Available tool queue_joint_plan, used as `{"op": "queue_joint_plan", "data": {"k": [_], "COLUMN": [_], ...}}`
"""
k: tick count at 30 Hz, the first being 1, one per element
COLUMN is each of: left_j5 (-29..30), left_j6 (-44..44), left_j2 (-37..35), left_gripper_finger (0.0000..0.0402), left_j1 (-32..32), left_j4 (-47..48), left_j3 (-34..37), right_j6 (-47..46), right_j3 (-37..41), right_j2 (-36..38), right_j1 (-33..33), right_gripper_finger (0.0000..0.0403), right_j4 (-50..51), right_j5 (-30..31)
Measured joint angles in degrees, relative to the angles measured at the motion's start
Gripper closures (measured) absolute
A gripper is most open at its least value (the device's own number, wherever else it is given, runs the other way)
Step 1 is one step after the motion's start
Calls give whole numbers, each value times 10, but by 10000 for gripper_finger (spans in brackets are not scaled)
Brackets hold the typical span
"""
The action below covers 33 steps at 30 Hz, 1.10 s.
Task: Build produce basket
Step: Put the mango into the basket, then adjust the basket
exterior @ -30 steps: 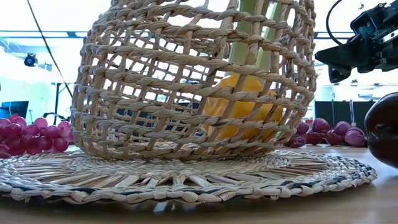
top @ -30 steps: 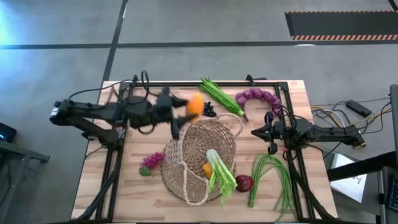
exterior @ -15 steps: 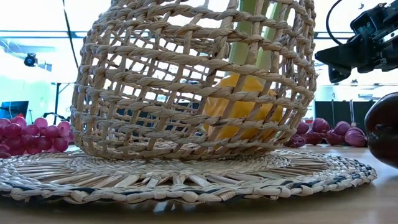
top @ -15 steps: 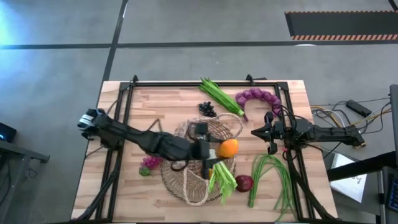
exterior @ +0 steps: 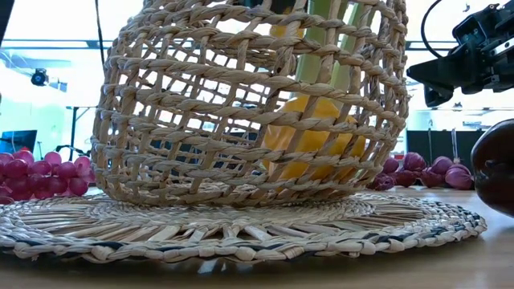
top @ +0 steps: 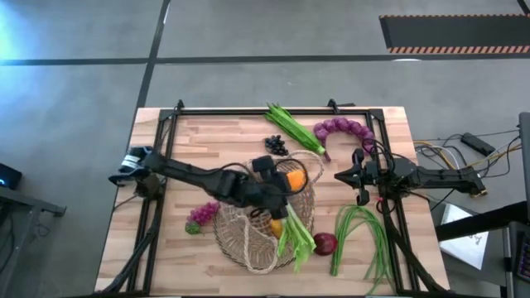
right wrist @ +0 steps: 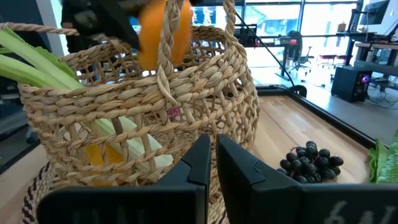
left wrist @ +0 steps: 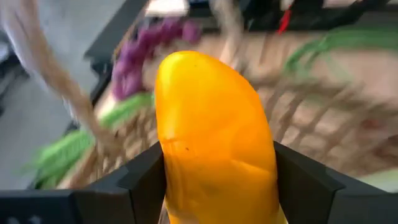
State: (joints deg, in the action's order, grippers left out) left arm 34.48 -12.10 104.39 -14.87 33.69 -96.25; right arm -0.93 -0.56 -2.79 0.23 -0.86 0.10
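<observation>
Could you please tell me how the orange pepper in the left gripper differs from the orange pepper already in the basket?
The held orange pepper is clamped in the left gripper above the basket; the pepper inside rests low, free of any gripper. The held one is above the rim; the other lies beside the leek. Both look smooth and orange.

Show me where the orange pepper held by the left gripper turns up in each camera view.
High view: orange pepper over the basket's far rim, in the left gripper.
Low view: only a sliver through the weave, near the top.
Left wrist view: fills the centre.
Right wrist view: behind the basket handle.
Shared landmark: the basket.
</observation>
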Motion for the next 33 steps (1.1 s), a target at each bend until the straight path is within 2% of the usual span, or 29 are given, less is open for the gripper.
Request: {"op": "queue_joint_plan", "data": {"k": [6, 13, 16, 24, 30, 33], "left_j5": [-73, -91, -101, -149, -154, -153], "left_j6": [-43, -65, -66, -72, -74, -39], "left_j2": [21, 46, 51, 35, 14, -5], "left_gripper_finger": [169, 163, 147, 73, 62, 61], "left_j1": [29, 41, 46, 51, 48, 39], "left_j4": [32, 30, 33, 34, 33, 17], "left_j3": [1, 0, 0, -1, -32, -51], "right_j6": [0, -1, -1, 0, 0, 0], "right_j3": [0, 0, 0, 0, 0, 0], "right_j2": [0, 0, 0, 0, 0, 0], "right_j1": [0, 0, 0, 0, 0, 0], "right_gripper_finger": [385, 385, 385, 385, 385, 385], "right_j4": [0, 0, 0, 0, 0, 0], "right_j5": [0, 0, 0, 0, 0, 0]}}
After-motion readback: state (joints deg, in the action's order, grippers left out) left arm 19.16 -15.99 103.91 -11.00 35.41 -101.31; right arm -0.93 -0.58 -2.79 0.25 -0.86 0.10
